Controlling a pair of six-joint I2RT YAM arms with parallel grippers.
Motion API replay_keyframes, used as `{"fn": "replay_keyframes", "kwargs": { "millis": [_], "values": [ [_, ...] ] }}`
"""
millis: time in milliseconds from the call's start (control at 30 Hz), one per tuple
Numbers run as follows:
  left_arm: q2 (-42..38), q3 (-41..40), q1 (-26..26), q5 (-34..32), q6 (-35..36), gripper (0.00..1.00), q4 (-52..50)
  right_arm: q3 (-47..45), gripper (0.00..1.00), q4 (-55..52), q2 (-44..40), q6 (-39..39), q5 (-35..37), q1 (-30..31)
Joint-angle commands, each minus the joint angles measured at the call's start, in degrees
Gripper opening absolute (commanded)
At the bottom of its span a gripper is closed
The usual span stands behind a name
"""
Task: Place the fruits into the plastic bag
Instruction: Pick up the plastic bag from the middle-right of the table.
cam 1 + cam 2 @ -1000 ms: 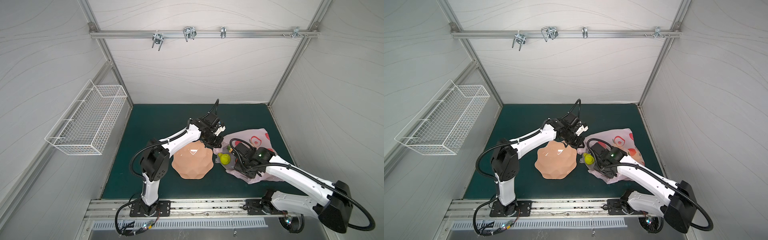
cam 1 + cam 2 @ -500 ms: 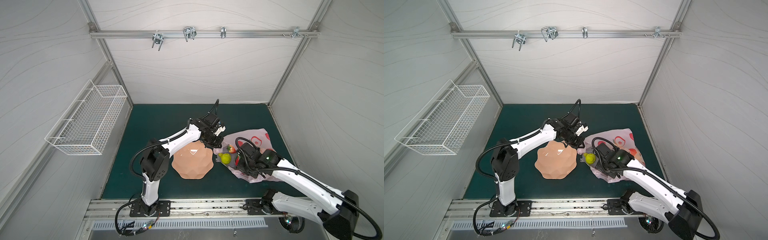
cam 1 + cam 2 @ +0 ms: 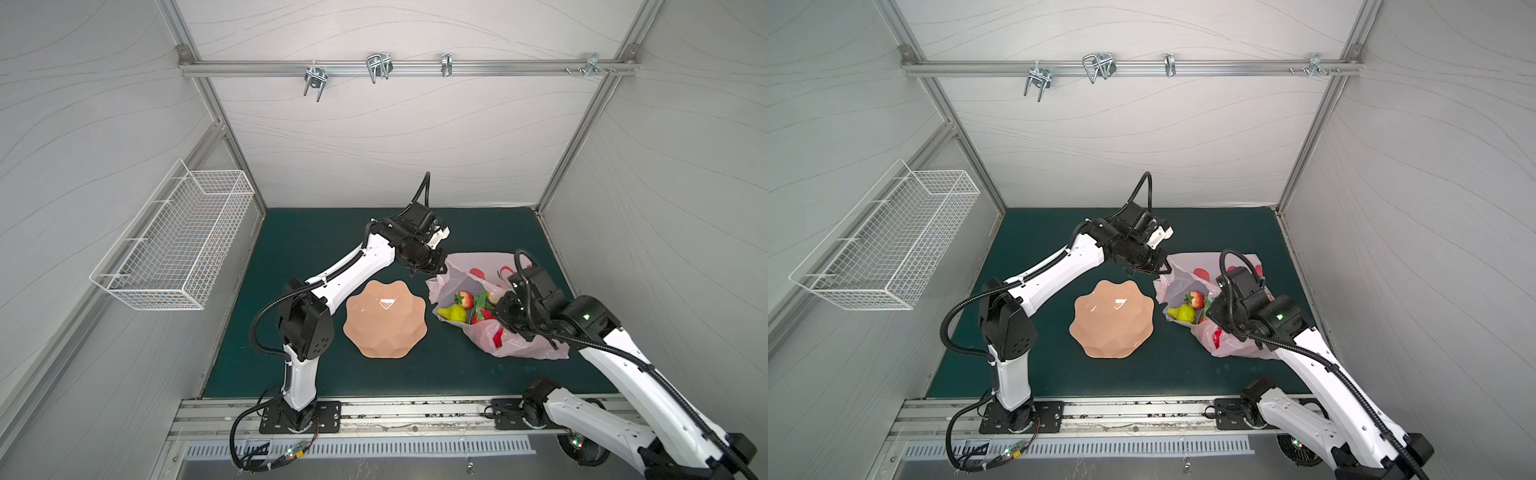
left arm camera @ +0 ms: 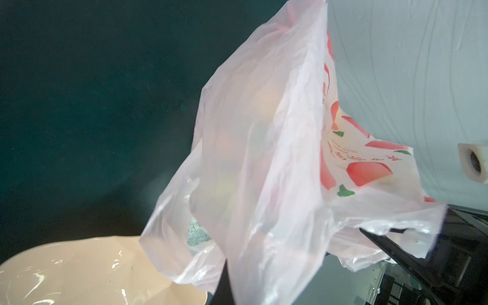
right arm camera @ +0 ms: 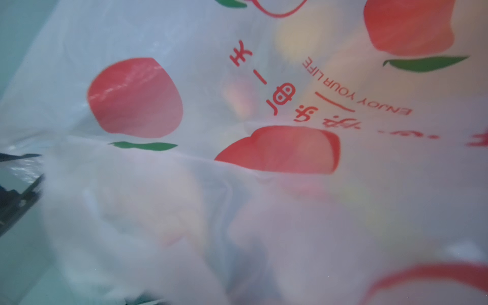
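Observation:
The plastic bag [image 3: 519, 345], pale pink with red peach prints, lies right of the plate with its mouth held apart. My left gripper [image 3: 437, 268] is shut on the far rim of the plastic bag [image 4: 264, 158]. My right gripper [image 3: 505, 309] is shut on the near rim, and bag film [image 5: 264, 211] covers its wrist view. Fruits show in the mouth in both top views: a strawberry [image 3: 464, 298], a green pear [image 3: 454, 312] and red-and-green dragon fruit [image 3: 482, 306]. The strawberry [image 3: 1196, 298] and pear [image 3: 1182, 312] lie side by side. Other fruits are only blurred colours through the film.
The peach scalloped plate [image 3: 384, 320] sits bare left of the bag, its rim [image 4: 79, 272] close under the left gripper. A white wire basket [image 3: 178, 245] hangs on the left wall. Green mat [image 3: 316, 249] lies around both arms.
My right gripper drew back to the right from the pear at the bag's mouth and shut on the bag's rim. The pear stays in the mouth. The left arm has moved a little.

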Motion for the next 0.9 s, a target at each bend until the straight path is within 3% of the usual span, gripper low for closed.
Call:
{"fn": "replay_keyframes", "kwargs": {
  "millis": [0, 267, 600, 733, 867],
  "values": [
    [-0.4, 5.2, 1.5, 1.2, -2.8, 0.00, -0.5, 5.0, 0.00, -3.1, 0.2, -4.5, -3.6, -3.1],
    [1.0, 14.3, 2.5, 2.5, -7.6, 0.00, -0.4, 16.6, 0.00, -5.2, 2.7, -11.3, -10.9, -12.8],
    [4.2, 29.8, 7.4, 1.8, -13.4, 0.00, -1.2, 31.9, 0.00, -5.0, 9.8, -19.2, -28.7, -31.3],
    [6.1, 36.0, 11.3, 2.1, -14.7, 0.00, -1.6, 36.1, 0.00, -0.7, 13.3, -18.9, -36.6, -38.1],
    [5.5, 36.6, 16.4, 2.5, -16.8, 0.00, -0.8, 34.6, 0.00, 7.4, 14.5, -15.0, -41.8, -42.3]
  ]
}}
